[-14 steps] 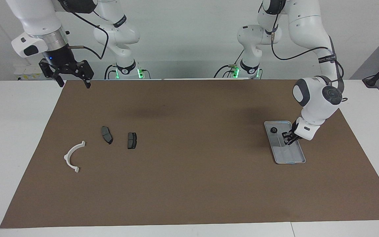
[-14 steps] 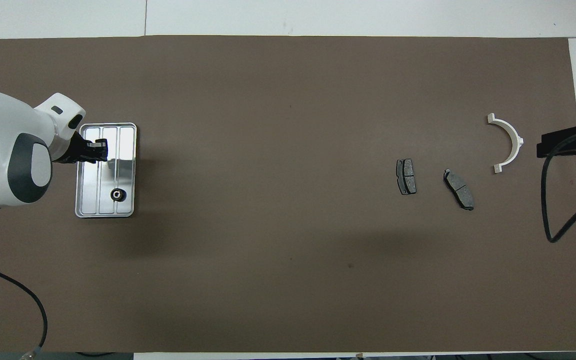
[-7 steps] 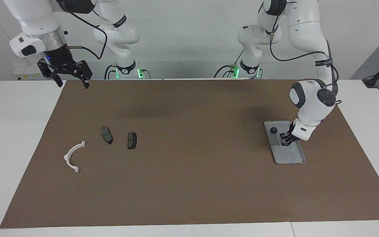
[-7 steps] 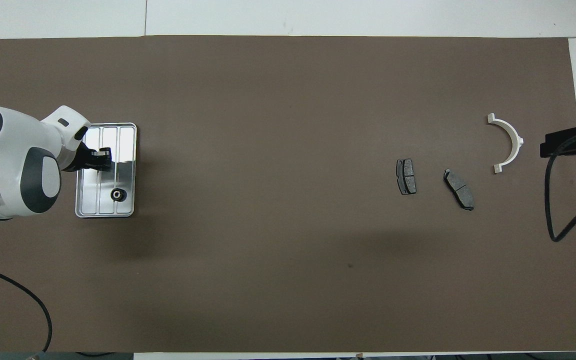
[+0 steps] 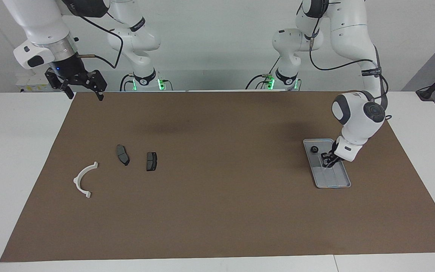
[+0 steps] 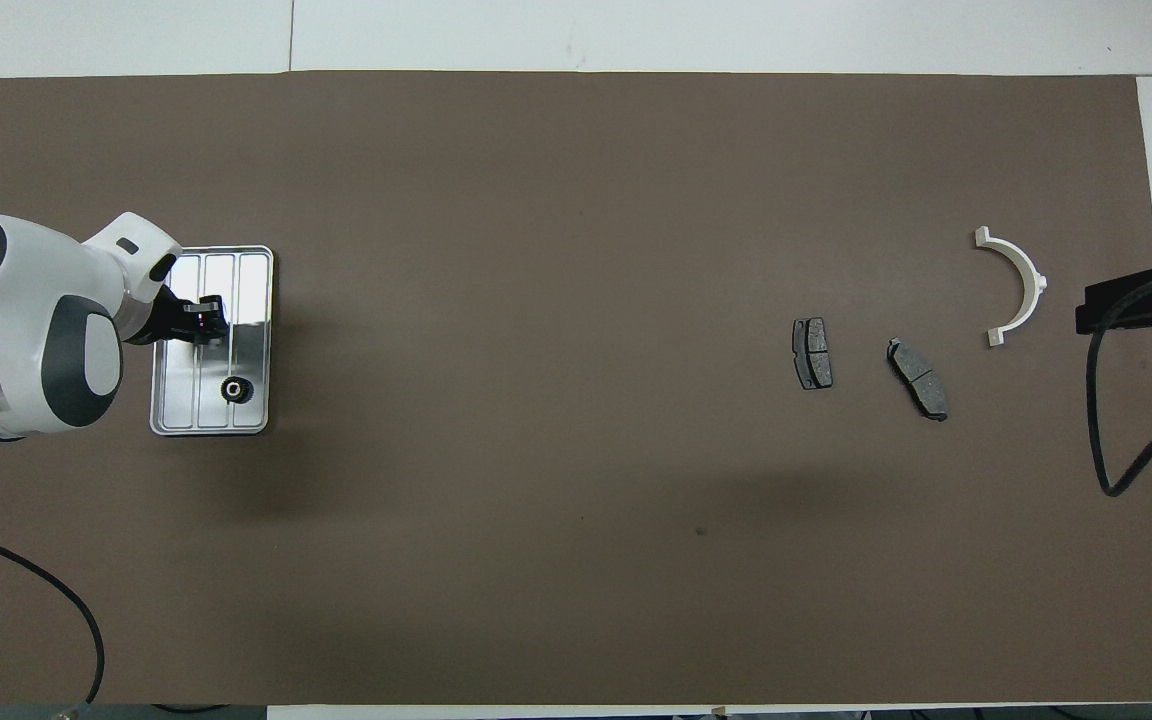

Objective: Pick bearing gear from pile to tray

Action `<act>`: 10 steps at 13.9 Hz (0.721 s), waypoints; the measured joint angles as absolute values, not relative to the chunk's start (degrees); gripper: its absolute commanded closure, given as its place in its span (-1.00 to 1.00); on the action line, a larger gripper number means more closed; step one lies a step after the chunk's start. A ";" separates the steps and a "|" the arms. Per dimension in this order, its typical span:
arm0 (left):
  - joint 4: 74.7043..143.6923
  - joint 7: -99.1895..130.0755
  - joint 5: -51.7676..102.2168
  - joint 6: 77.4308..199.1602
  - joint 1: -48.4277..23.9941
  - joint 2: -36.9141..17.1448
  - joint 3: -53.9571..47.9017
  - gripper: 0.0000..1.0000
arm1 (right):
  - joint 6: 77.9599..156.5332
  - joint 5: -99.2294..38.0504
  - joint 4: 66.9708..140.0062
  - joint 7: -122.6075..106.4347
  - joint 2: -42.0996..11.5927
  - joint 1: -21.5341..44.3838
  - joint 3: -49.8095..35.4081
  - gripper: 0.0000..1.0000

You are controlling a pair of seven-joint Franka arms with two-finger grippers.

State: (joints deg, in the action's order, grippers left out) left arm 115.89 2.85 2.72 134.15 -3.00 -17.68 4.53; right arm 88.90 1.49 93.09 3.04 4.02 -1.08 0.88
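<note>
The small black bearing gear (image 5: 314,149) (image 6: 234,390) lies in the silver tray (image 5: 334,181) (image 6: 251,280), at the tray's end nearer to the robots. My left gripper (image 5: 329,161) (image 6: 206,320) hangs low over the middle of the tray, beside the gear and apart from it. The pile lies toward the right arm's end of the table: a white half-ring bracket (image 5: 77,178) (image 6: 1036,280) and two dark brake pads (image 5: 122,155) (image 5: 151,161) (image 6: 919,378) (image 6: 812,353). My right gripper (image 5: 84,95) is open and empty, raised over the mat's edge near the bracket.
A brown mat (image 5: 217,196) covers most of the white table. The right arm's black cable (image 6: 1101,420) hangs over the mat's edge beside the bracket.
My left gripper has shifted a little over the tray, toward the end where the gear lies. The gear and the pile have not moved. The right arm has barely shifted.
</note>
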 measured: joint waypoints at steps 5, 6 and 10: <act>112.26 2.84 2.73 131.01 -2.57 -17.21 4.55 -1.00 | 87.99 1.49 93.44 2.91 4.29 -1.08 0.88 -1.00; 110.13 2.84 2.73 127.98 -2.53 -16.79 4.56 -1.00 | 87.99 1.49 93.51 2.79 4.34 -1.08 0.88 -1.00; 102.63 2.84 2.73 111.66 -2.16 -11.04 4.65 -1.00 | 87.99 1.49 93.67 2.62 4.55 -1.08 0.88 -1.00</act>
